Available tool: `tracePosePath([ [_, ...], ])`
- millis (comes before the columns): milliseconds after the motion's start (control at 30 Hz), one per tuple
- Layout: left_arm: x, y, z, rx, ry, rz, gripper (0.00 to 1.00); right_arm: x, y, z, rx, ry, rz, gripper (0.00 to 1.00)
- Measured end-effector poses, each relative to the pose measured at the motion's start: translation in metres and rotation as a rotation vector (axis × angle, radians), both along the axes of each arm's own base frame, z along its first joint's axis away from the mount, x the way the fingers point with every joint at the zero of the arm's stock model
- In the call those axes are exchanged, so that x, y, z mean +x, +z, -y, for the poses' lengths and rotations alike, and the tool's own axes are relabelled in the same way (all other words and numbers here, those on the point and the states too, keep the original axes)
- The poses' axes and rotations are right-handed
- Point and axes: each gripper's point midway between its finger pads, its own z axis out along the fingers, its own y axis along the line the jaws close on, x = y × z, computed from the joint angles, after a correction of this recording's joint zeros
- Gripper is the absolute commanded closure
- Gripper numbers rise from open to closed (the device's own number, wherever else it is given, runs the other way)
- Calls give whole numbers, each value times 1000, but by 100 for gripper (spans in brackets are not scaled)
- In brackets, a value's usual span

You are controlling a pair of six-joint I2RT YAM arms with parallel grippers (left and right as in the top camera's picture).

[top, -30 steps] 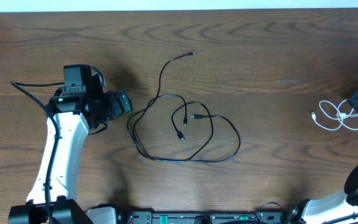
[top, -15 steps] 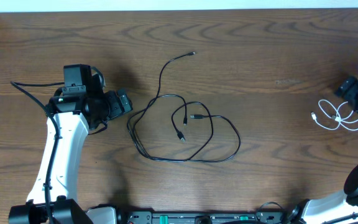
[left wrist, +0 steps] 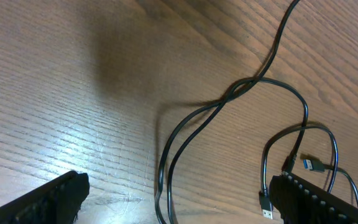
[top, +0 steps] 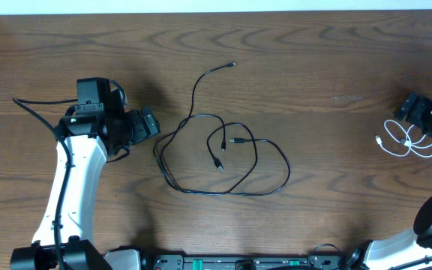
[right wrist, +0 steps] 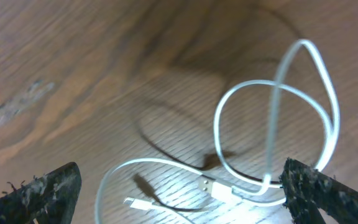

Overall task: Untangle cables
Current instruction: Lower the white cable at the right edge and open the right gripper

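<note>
The long black cable [top: 223, 154] lies in loose crossing loops at the table's middle, one end [top: 233, 65] reaching toward the far edge. My left gripper [top: 154, 124] stands open just left of those loops. In the left wrist view a doubled strand of the black cable [left wrist: 164, 186] runs between the open fingers [left wrist: 55, 199], apart from both. The short white cable [top: 407, 140] lies coiled at the far right. My right gripper [top: 413, 118] hovers open over it. The right wrist view has the white cable [right wrist: 272, 93] and its plugs [right wrist: 219, 186] between the spread fingers [right wrist: 328, 193], ungripped.
The wooden table [top: 321, 67] fills the view, with its far edge along the top. The left arm's own thick black lead [top: 32, 107] trails off to the left. A mounting rail [top: 231, 262] runs along the near edge.
The right gripper has opened and let go of the white cable, then moved a little left and away from the table's right edge. The left arm and black cable have not moved.
</note>
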Motion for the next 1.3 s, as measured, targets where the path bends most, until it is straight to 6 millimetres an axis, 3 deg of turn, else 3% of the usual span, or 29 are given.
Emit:
tracePosePath([
  [233,0,0,0,0,0,0,2,15,3,-31,48,184,59,8],
  [367,0,0,0,0,0,0,2,22,3,-53,52,275,72,20],
  [533,0,0,0,0,0,0,2,29,4,-75,53,353,78,69],
  [600,0,0,0,0,0,0,2,31,3,-83,54,379,78,83],
  [700,0,0,0,0,0,0,2,32,3,-94,53,421,77,96],
  [833,0,0,0,0,0,0,2,31,2,-100,52,442,67,98],
  [1067,0,0,0,0,0,0,2,13,-7,-91,30,385,-31,99],
  [1300,0,0,0,0,0,0,2,-4,-13,-58,-79,216,-144,99],
])
